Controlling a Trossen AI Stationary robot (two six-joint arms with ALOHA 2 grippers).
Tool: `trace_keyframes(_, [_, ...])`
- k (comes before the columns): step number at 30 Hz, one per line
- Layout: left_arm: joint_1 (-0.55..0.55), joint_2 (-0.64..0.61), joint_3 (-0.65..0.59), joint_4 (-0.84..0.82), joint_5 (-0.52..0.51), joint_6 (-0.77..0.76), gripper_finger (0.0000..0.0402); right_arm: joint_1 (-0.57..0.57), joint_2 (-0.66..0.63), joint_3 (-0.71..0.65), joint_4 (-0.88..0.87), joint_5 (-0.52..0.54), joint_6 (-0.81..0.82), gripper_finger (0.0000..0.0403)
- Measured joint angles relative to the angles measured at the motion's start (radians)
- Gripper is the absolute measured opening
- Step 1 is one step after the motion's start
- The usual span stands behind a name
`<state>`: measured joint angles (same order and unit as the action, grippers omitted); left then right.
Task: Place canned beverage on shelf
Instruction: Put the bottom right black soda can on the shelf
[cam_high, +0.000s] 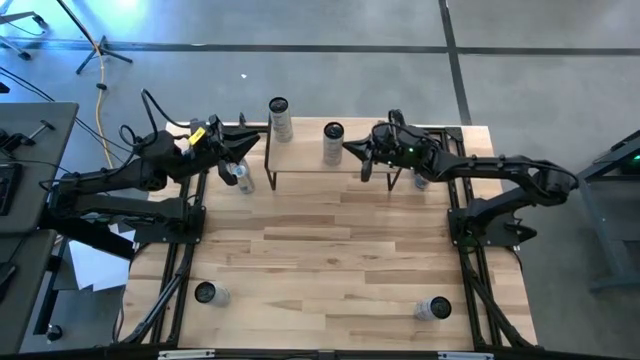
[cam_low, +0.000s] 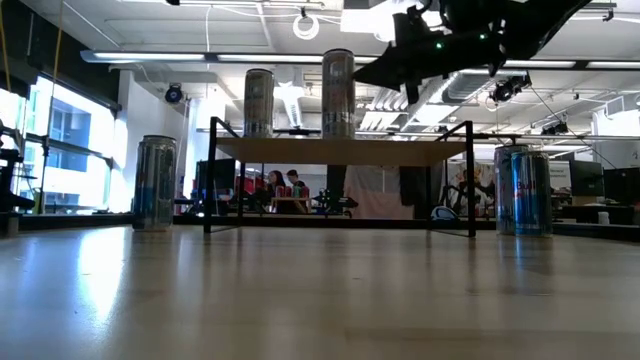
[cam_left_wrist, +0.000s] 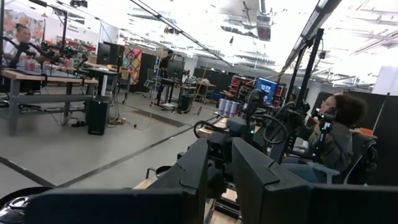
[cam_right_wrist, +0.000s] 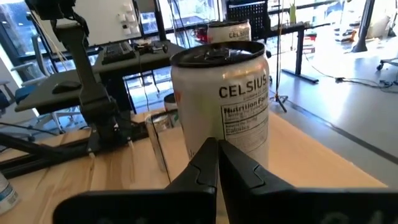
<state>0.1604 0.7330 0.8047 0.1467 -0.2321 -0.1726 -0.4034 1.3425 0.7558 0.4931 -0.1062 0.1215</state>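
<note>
The shelf (cam_high: 305, 160) stands at the far middle of the table on thin black legs. Two tall silver cans stand upright on its board: one at the far left corner (cam_high: 279, 118), one (cam_high: 333, 143) right of the middle. My right gripper (cam_high: 348, 149) is shut and level, its tips right beside that second can (cam_right_wrist: 230, 93), on the side toward the table's right edge. My left gripper (cam_high: 256, 138) hangs slightly open just off the shelf's left end, above a can (cam_high: 240, 175) that stands on the table, with nothing between its fingers. My right gripper's shut fingertips (cam_right_wrist: 214, 149) point level at the upper side wall of the can (cam_right_wrist: 245, 134), coming from the table's right. Whether they touch the wall I cannot tell. The can stands upright with its base on the shelf board.
More cans stand on the table: one under my right arm (cam_high: 421, 181), one at the near left (cam_high: 205, 293) and one at the near right (cam_high: 436, 308). Bare wood lies between the shelf and the near cans. People sit at desks in the room beyond.
</note>
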Motion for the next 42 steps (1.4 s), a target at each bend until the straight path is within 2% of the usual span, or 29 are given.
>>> trace_keyframes(14, [0.0,0.0,0.0,-0.001,0.0,-0.001,0.0049,-0.002,0.141,0.091,-0.017,-0.015,-0.026,0.0])
trace_keyframes(24, [0.001,0.0,0.0,-0.022,0.0,0.0,0.0049,-0.003,0.202,0.228,-0.169,-0.014,-0.123,0.0])
trace_keyframes(31, [0.001,0.0,0.0,-0.022,0.0,0.0,0.0049,-0.021,0.203,0.27,-0.269,0.032,-0.207,0.0])
trace_keyframes(42, [0.001,0.0,0.0,-0.022,0.0,0.0,0.0049,-0.057,0.202,0.28,-0.256,0.012,-0.153,0.0])
